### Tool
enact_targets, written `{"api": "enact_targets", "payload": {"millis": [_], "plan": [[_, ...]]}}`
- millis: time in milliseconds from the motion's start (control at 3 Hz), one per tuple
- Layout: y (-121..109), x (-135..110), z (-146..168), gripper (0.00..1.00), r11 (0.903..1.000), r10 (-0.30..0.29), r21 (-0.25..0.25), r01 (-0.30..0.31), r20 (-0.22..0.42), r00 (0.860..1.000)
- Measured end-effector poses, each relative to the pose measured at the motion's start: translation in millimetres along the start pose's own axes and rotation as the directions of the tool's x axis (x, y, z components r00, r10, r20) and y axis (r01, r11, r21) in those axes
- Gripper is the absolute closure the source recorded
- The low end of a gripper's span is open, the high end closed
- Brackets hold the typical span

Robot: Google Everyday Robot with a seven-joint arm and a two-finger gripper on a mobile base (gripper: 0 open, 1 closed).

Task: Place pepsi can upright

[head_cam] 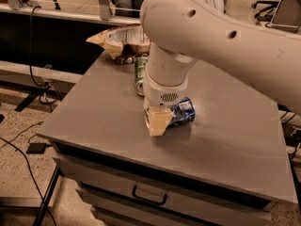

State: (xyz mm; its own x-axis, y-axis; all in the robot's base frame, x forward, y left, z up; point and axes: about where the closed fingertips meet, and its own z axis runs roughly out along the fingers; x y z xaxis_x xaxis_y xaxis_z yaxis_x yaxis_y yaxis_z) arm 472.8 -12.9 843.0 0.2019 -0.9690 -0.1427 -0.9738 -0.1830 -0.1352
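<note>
The pepsi can (184, 112), dark blue with silver markings, lies on its side near the middle of the grey table (94, 112). My gripper (157, 121) points down at the can's left end and touches or nearly touches it. The gripper's cream finger in front hides the can's left part. I cannot see whether the can is held.
A green can (139, 74) stands just behind the arm, to its left. An open snack bag (117, 41) lies at the table's far edge. A drawer with a handle (149, 195) is below the table top. Cables (28, 140) run over the floor at the left.
</note>
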Motion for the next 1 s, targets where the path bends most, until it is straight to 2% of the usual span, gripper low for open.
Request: {"api": "enact_targets", "payload": {"millis": [333, 667, 1000], "plan": [[0.0, -0.5, -2.8, 0.93, 1.0000, -0.003, 0.000, 0.003, 0.003, 1.000], [-1.0, -1.2, -8.3, 1.00, 1.0000, -0.007, -0.003, 0.007, 0.011, 1.000], [-5.5, -1.9, -43.2, 1.00, 0.9997, 0.009, 0.022, -0.009, 0.018, 1.000]]}}
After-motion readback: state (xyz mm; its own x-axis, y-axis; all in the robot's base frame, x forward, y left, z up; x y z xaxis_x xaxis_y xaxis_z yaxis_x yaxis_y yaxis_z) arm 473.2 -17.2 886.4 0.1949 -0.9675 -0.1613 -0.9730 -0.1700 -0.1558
